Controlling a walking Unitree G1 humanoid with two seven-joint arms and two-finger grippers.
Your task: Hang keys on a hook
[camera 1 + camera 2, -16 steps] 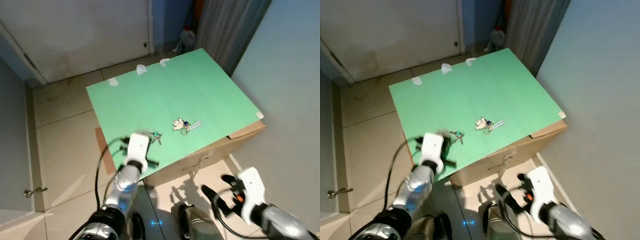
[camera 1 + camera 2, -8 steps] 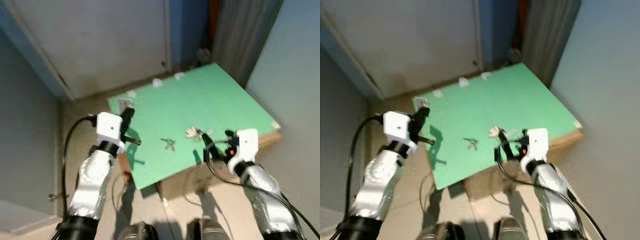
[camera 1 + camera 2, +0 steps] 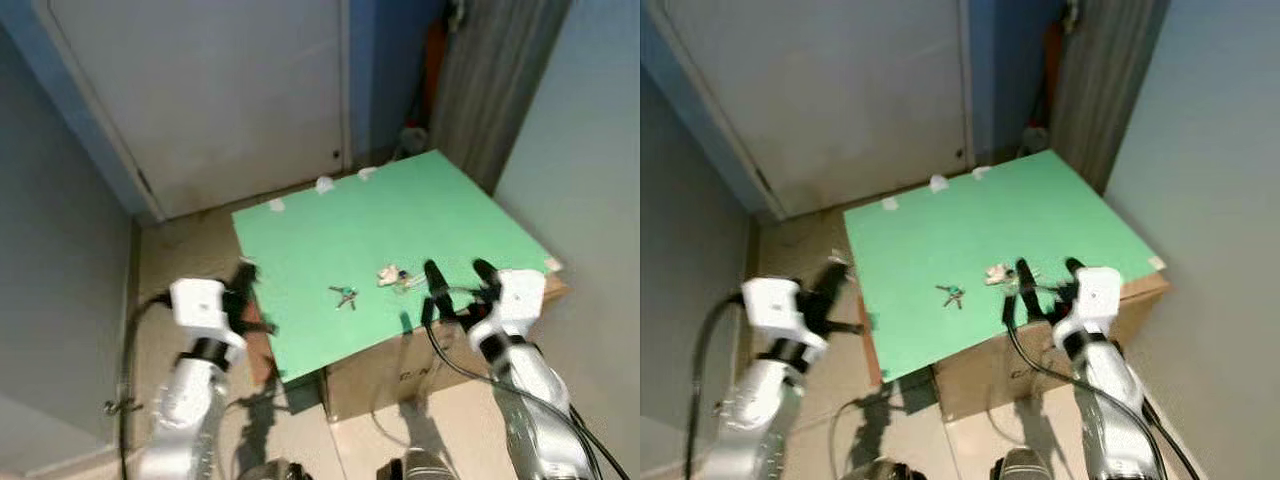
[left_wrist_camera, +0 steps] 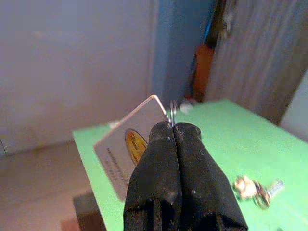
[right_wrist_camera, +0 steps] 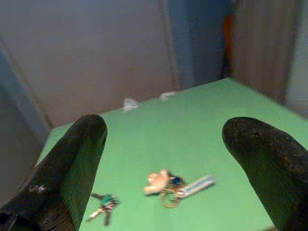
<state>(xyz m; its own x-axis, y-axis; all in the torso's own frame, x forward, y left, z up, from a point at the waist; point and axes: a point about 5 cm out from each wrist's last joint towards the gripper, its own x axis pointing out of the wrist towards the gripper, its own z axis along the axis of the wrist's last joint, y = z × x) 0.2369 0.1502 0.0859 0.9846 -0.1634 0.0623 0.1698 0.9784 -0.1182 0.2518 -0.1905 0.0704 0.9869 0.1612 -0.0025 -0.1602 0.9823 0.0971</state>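
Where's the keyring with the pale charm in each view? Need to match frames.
Left eye: keyring with the pale charm, mid-sheet, just ahead of the right gripper.
Right eye, same spot.
Left wrist, low corner, past the shut fingers.
Right wrist, between the open fingers.
Shared landmark: small green-tagged keys beside it on the green sheet.

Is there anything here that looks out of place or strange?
Mildly odd: the green sheet overhangs the cardboard box on the left side, unsupported. Two key sets lie loose on it: small keys and a keyring bunch. The left gripper is shut on a card with a hook.
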